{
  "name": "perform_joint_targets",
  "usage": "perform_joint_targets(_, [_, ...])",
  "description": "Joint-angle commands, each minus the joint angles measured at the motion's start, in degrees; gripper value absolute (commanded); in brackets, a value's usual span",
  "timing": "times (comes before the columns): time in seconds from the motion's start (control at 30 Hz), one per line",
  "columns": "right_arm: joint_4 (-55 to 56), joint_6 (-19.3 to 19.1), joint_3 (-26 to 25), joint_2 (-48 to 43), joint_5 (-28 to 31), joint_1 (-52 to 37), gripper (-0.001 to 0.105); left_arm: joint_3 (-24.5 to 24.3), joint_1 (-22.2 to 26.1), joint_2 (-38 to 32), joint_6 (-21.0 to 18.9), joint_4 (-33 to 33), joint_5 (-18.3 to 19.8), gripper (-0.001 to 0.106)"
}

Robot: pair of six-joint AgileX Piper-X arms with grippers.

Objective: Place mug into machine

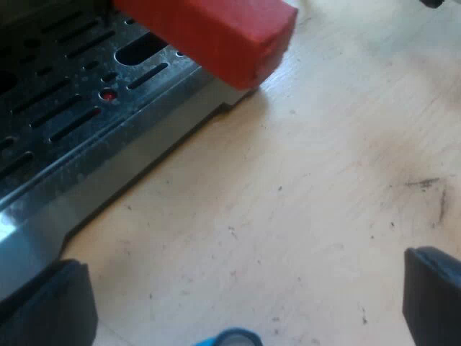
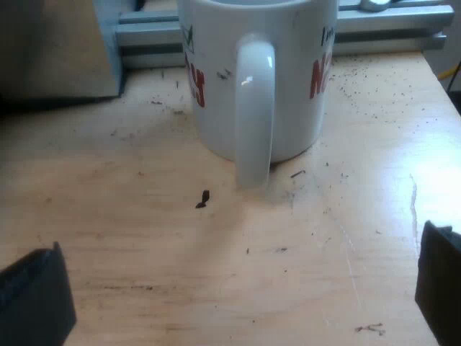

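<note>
A white mug [image 2: 259, 79] with red lettering stands upright on the wooden table, its handle [image 2: 254, 115] turned toward my right gripper [image 2: 238, 295]. That gripper is open, its fingers spread wide a short way from the handle, with bare wood between them. My left gripper [image 1: 245, 295] is open too, hovering low over the table beside the espresso machine's metal drip tray [image 1: 79, 130]. The red end of the holder's handle [image 1: 216, 32] juts out above the tray's corner. A small blue thing [image 1: 230, 337] sits at the table level between the left fingers.
A grey metal block [image 2: 57, 50] and an aluminium rail [image 2: 389, 32] stand behind the mug. Dark coffee crumbs [image 2: 202, 200] dot the wood near the mug. The table's edge [image 2: 441, 79] runs close beside the mug.
</note>
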Motion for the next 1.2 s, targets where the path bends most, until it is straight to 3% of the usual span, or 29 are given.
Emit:
perform_joint_targets(0.03, [-7.7,-0.7,0.1,6.0,2.1,0.0,0.105,-0.2,-0.3,0.9,0.4,-2.2,0.2,0.089])
perform_joint_targets(0.2, [-12.5,-0.7,-3.2,15.1,2.5,0.0,0.105,-0.2,-0.3,1.3,0.4,-2.2,0.2,0.089])
perform_joint_targets(0.27, [-14.1,-0.7,-6.9,20.4,2.5,0.0,0.105,-0.2,-0.3,1.3,0.4,-2.2,0.2,0.089])
perform_joint_targets(0.77, [-14.1,-0.7,-20.5,36.7,2.9,0.0,0.102,-0.2,-0.3,1.3,0.4,-2.2,0.2,0.089])
perform_joint_targets(0.97, [-13.1,0.2,-23.4,38.6,7.8,-0.1,0.076,-0.2,-0.3,1.3,0.4,-2.2,0.2,0.089])
perform_joint_targets(1.2, [-10.5,2.5,-23.8,38.9,9.6,-1.2,0.031,-0.2,-0.3,1.3,0.4,-2.2,0.2,0.089])
